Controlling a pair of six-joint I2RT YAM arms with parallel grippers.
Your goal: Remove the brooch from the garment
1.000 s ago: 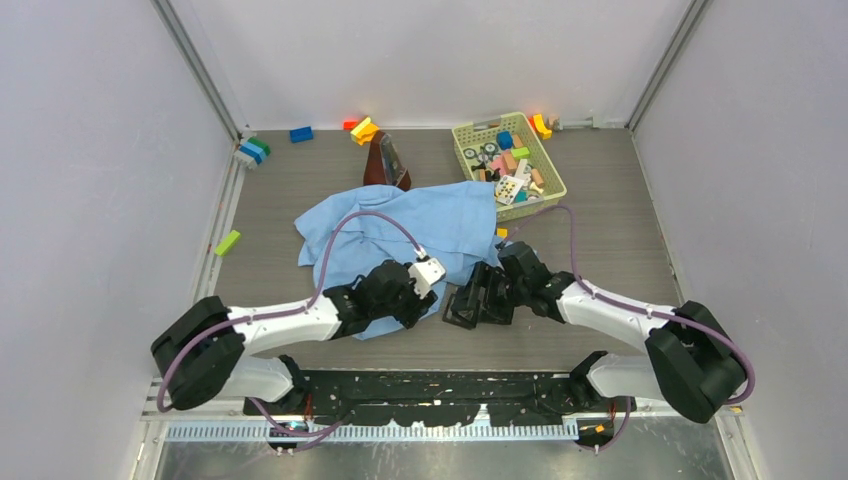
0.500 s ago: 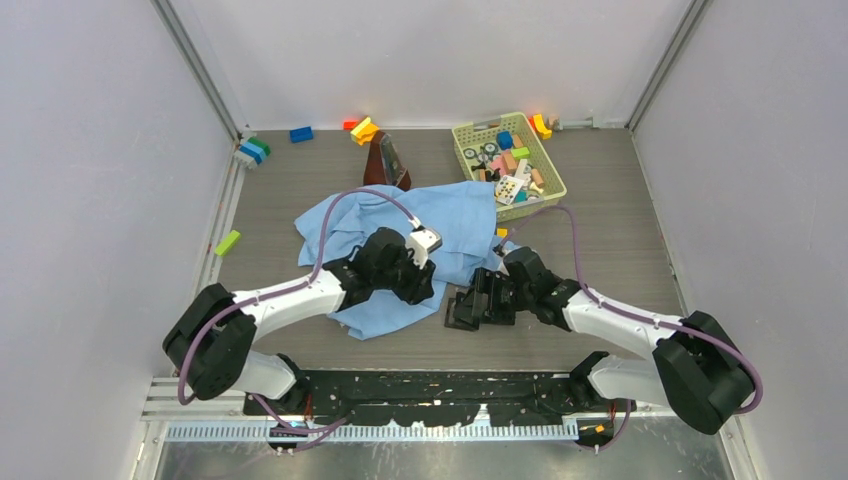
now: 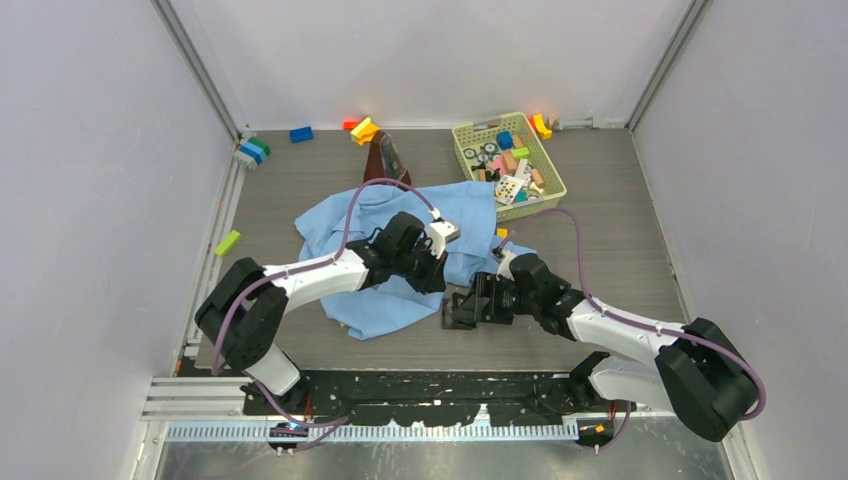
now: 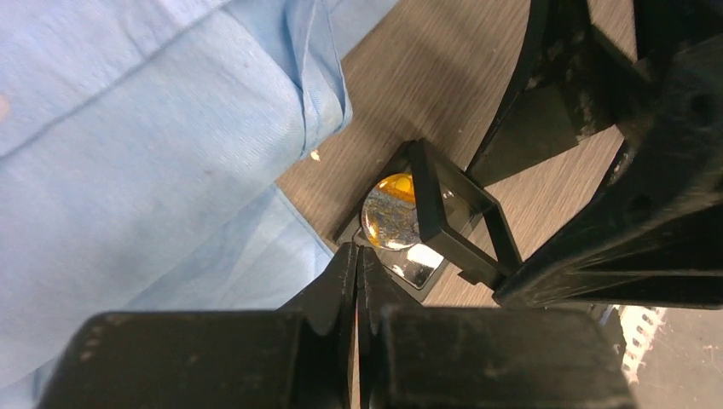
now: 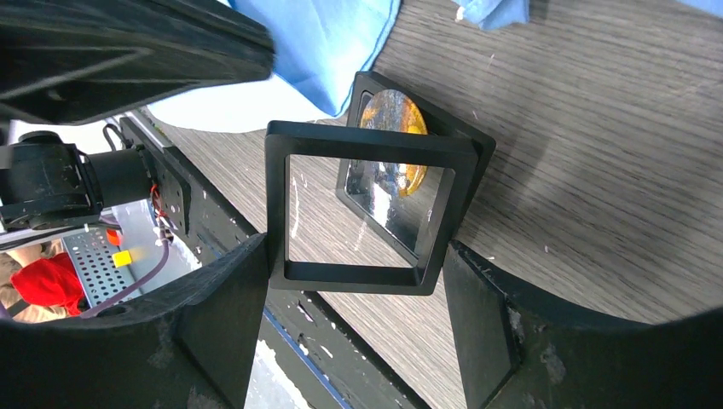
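I read the left gripper as pressed fully together and pinching nothing. Its tip sits at the near corner of an open black case; I cannot confirm contact. The right gripper is spread wide, with one finger against each side of the case lid, a square black frame held upright between them. The case base lies flat on the table. The brooch, a round amber piece, rests in that base behind the raised lid, off the cloth. The garment lies crumpled at mid-table under the left arm, with its near hem just beside the case and not covering it.
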